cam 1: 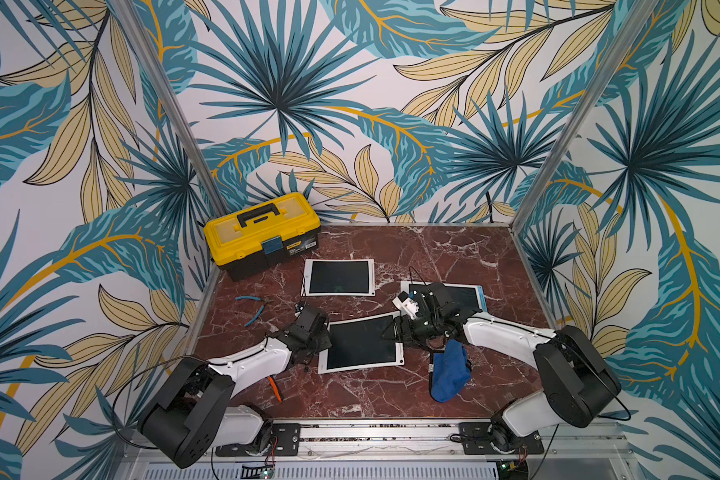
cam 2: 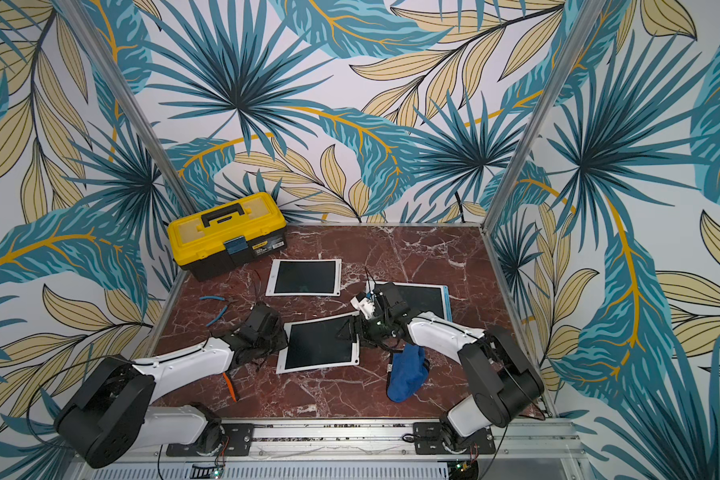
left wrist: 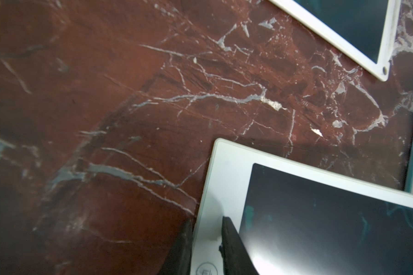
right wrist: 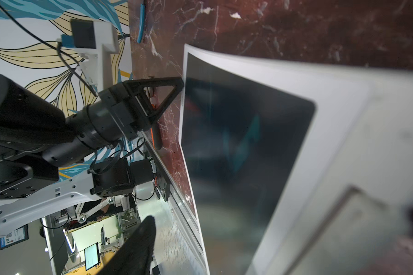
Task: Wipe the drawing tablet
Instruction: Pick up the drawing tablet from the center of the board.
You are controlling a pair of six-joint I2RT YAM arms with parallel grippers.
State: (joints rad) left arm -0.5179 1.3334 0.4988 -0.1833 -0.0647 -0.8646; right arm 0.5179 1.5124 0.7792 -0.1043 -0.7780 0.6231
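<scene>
I am clamping my left pincer (left wrist: 206, 220) on the left border of the centre drawing tablet (cam 1: 360, 345). In the left wrist view one finger (left wrist: 234, 247) is lying on top of the white frame and the other is sitting just outside the edge, so the jaws are standing narrow with the frame between them. The centre drawing tablet is lying at a slight angle in the middle of the bench (cam 1: 454, 257), dark screen facing up, with faint teal marks showing on it. I am holding my right pincer (cam 1: 396, 334) at the opposite, right-hand edge of the same tablet. Its jaws are standing apart, but I cannot tell whether they are gripping the frame or only touching it, since the right wrist view is showing that edge blurred and very close. The blue cloth (cam 1: 449, 374) is lying crumpled on the bench just beside my right forearm, apart from both pincers. A second drawing tablet (cam 1: 339, 277) is lying farther back, and a blue-edged drawing tablet (cam 1: 466, 297) is lying behind my right wrist, partly hidden by it. The yellow toolbox (cam 1: 262, 232) is sitting closed in the far left corner. The blue-handled pliers (cam 1: 252, 309) are lying near it, and an orange-handled tool (cam 1: 275, 388) is lying partly under my left arm
</scene>
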